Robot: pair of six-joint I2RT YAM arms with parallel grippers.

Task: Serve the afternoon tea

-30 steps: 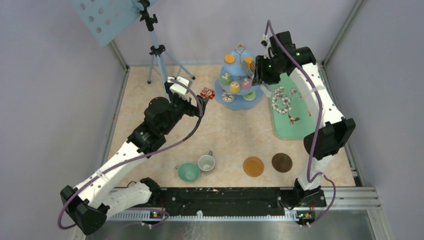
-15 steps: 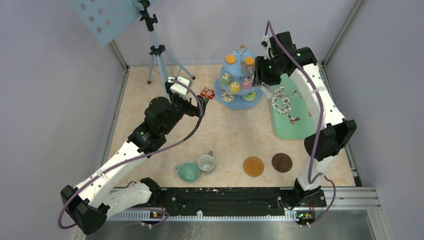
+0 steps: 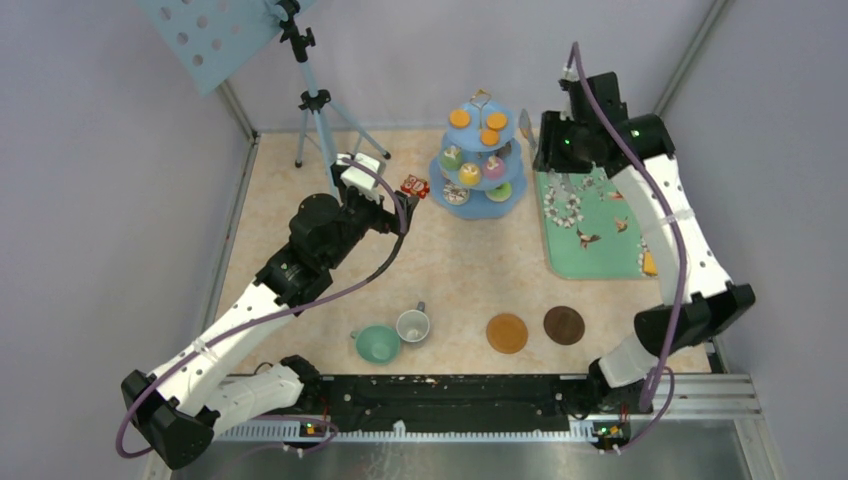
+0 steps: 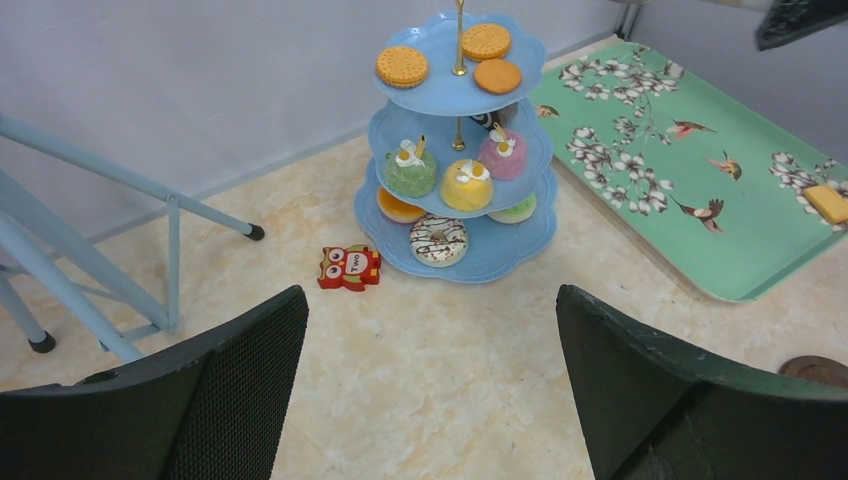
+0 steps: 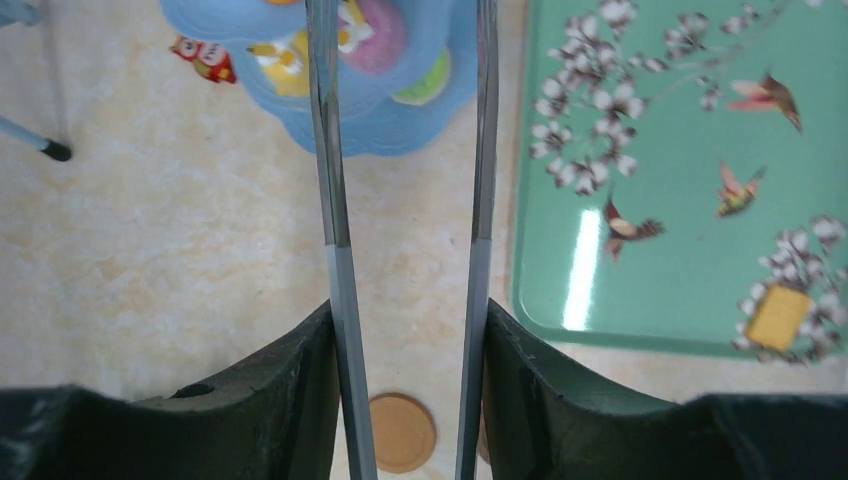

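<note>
Stand (image 3: pixel 480 208): light blue, three scalloped tiers on a thin gold rod; upright at the far middle of the surface (image 3: pixel 460 270), just left of the tray.
Top tier: carries three round orange biscuits (image 4: pixel 403 66).
Middle tier: carries three cupcakes (image 4: pixel 466 185) in green, yellow and pink, each with a white topping.
Bottom tier: carries donuts (image 4: pixel 438 238), a white one with dark stripes in front, an orange and a pale green one half hidden under the tier above.
Cups: teal cup (image 3: pixel 378 344) and grey-white cup (image 3: pixel 412 325), upright, just beside each other near the front edge, on the surface itself.
Coasters (image 3: pixel 507 333): two round brown discs, lighter on the left, darker on the right, apart from the cups.
Tray (image 3: pixel 590 250): green, flowers and birds; holds one small yellow-orange piece (image 4: pixel 826 203) near its front right corner.
Right end effector (image 5: pixel 407 315): clamped on the metal tongs (image 5: pixel 335 200), their arms spread and their tips out of frame.
Left end effector (image 4: pixel 430 300): wide apart, holding nothing, facing the stand.
Owl tile (image 4: pixel 349 267): red, flat, just left of the stand's base.
Top view only: shows both cups.
Left wrist view only: shows each tier's contents clearly.
Right wrist view only: shows the grip on the tongs.
</note>
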